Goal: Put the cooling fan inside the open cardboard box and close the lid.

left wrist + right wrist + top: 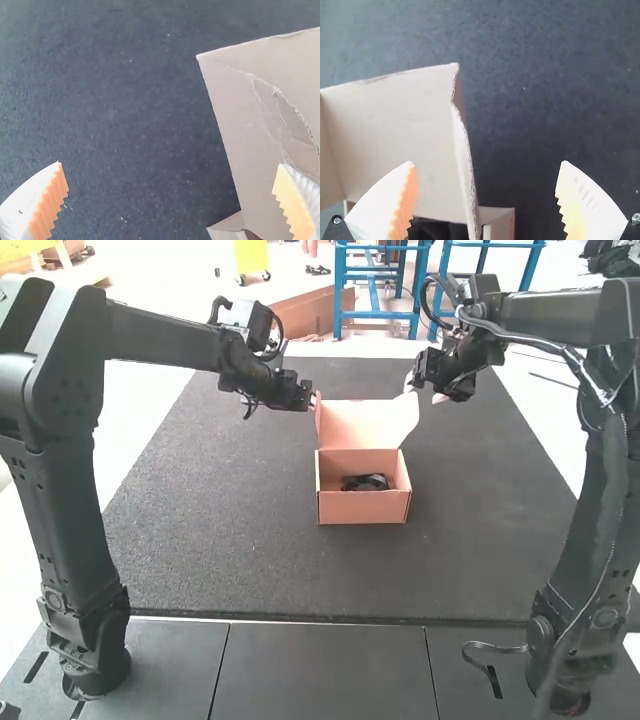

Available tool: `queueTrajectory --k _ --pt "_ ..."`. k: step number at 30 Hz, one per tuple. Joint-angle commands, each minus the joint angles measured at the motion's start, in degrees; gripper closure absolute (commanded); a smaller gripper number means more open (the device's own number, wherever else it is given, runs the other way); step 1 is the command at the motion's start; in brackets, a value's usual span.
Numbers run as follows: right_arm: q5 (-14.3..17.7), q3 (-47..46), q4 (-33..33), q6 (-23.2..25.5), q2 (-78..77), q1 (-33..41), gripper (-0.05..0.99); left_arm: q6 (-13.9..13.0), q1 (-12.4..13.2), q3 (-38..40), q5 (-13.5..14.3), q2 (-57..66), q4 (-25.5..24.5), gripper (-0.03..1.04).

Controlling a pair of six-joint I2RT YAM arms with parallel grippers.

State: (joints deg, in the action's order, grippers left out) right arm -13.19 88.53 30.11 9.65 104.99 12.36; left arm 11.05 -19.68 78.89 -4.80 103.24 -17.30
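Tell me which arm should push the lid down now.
Right. The right end effector, open, straddles the lid at its upright edge; the left end effector has it beside one finger.

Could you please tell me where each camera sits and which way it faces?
High view: above and behind the arms, looking forward and down at the mat; both arms show, left gripper and right gripper beside the upright lid of the cardboard box.
Left wrist view: on the left wrist, looking down at mat and lid; its open fingers show.
Right wrist view: on the right wrist, looking down the lid's edge, between its open fingers.
All share lid and mat.
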Motion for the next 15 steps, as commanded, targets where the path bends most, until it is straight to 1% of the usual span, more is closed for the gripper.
queueTrajectory --k 1,3,6,11,14,15 --pt "-1.0 2.0 -0.2 -0.6 0.0 1.0 0.33 0.4 -0.6 2.1 -0.9 -0.1 0.2 0.04" --pt "-1.4 2.0 -0.1 -1.8 0.0 1.4 0.34 0.4 -0.6 2.1 -0.8 -0.1 0.2 0.04" --pt "-1.4 1.9 -0.1 -1.9 0.1 2.2 0.40 0.4 -0.6 2.1 -0.8 -0.1 0.2 0.04" --pt "-1.4 1.9 0.0 -2.1 0.8 2.5 0.40 0.4 -0.6 1.9 -0.9 -0.1 0.3 0.04" --pt "-1.4 1.8 0.0 -2.4 0.9 2.5 0.49 0.4 -0.6 1.9 -0.9 -0.1 0.3 0.04" --pt "-1.4 1.8 0.0 -2.5 1.0 2.5 0.49 0.4 -0.6 1.9 -0.8 -0.1 0.3 0.04"
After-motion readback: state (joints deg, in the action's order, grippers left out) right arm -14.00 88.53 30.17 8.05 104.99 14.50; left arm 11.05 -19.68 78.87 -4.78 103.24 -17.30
